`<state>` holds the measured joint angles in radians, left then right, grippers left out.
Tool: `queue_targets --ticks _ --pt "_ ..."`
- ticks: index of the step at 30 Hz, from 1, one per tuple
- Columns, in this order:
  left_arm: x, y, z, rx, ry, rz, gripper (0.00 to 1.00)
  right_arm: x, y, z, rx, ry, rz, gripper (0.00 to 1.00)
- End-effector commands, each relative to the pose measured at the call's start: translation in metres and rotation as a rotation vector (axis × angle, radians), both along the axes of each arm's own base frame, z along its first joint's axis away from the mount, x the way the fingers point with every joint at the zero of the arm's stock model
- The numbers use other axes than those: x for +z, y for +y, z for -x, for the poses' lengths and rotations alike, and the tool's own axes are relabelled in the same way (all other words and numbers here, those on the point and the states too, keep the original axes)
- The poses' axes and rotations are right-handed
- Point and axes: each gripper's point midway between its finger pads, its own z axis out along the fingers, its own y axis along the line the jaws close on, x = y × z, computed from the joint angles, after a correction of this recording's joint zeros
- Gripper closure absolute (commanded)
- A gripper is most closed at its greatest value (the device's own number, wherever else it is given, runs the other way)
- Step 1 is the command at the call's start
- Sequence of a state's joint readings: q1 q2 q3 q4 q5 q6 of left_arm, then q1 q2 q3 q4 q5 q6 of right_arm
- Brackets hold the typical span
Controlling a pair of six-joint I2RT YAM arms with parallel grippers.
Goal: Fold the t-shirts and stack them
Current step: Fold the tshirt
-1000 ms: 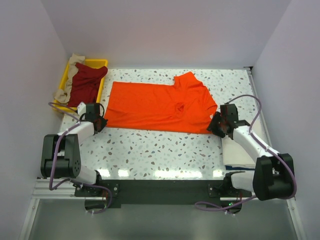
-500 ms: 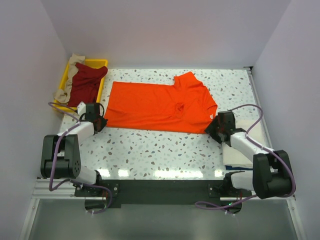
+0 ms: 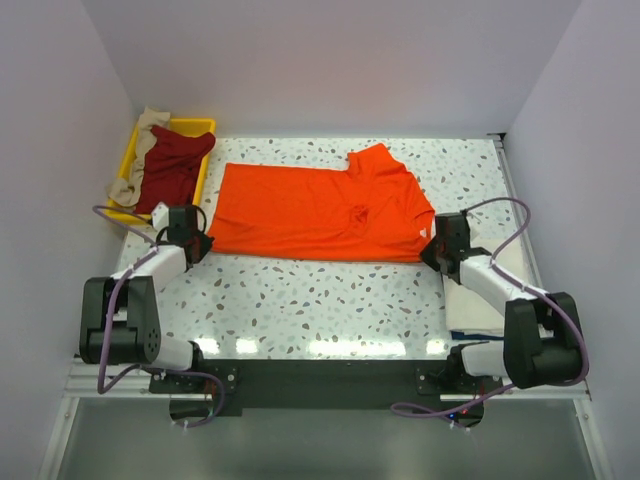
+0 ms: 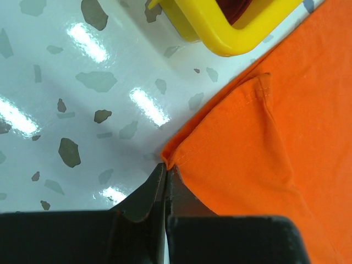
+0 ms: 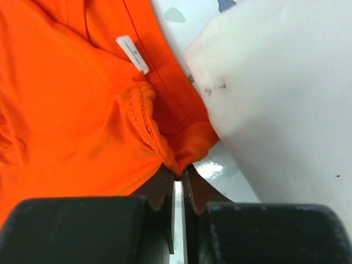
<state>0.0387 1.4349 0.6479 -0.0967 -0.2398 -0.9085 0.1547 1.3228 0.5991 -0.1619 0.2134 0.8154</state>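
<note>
The orange t-shirt [image 3: 320,212] lies spread flat in the middle of the counter [image 3: 330,300]. Its hem is toward 9 o'clock and its collar end toward 3 o'clock, with one sleeve sticking out toward 12. The cloth is bright and mostly smooth, with a small pucker near the middle and a small white tag [image 5: 132,54] by the edge at the 3 o'clock end.

There are at least five shirts in all. Besides the orange one, a dark red shirt [image 3: 172,165] and a beige shirt [image 3: 140,140] are heaped in the single yellow tray [image 3: 195,125] at 10 o'clock. A cream-white shirt [image 3: 480,300] lies folded flat on a dark blue one at 4 o'clock, just beside the orange one.

Both arms are folded at the elbow with their wrists low over the counter. The left forearm reaches toward 1 o'clock, and the left fingers [image 3: 203,243] are closed on the hem corner at 8 o'clock, with the cloth's point pinched at their tips. The right forearm reaches toward 11 o'clock. The right fingers [image 3: 428,252] are nipped together on a bunched fold of the orange edge, next to the cream-white shirt.
</note>
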Motion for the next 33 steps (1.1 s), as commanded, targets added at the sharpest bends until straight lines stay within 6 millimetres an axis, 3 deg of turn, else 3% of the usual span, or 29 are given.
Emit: queue_targets --ticks 1,10,16,25,30,33 --pt "0.016 0.010 0.001 0.034 -0.037 -0.030 1.00 0.025 -0.013 -0.013 0.005 -0.045 0.083 0.99" --pt "0.019 0.022 0.036 0.081 0.040 -0.084 1.00 0.035 0.003 0.020 0.119 0.026 0.026 1.00" --pt "0.019 0.029 0.075 0.136 0.076 -0.109 1.00 0.041 0.016 0.056 0.156 0.049 -0.069 1.00" --pt "0.013 0.030 0.123 0.186 0.115 -0.106 1.00 0.055 0.011 0.114 0.118 0.097 -0.110 1.00" --pt "0.009 0.024 0.136 0.196 0.107 -0.071 1.00 0.055 0.013 0.138 0.121 0.104 -0.137 0.99" --pt "0.007 0.020 0.138 0.201 0.108 -0.039 0.97 0.052 0.013 0.148 0.115 0.117 -0.148 0.89"
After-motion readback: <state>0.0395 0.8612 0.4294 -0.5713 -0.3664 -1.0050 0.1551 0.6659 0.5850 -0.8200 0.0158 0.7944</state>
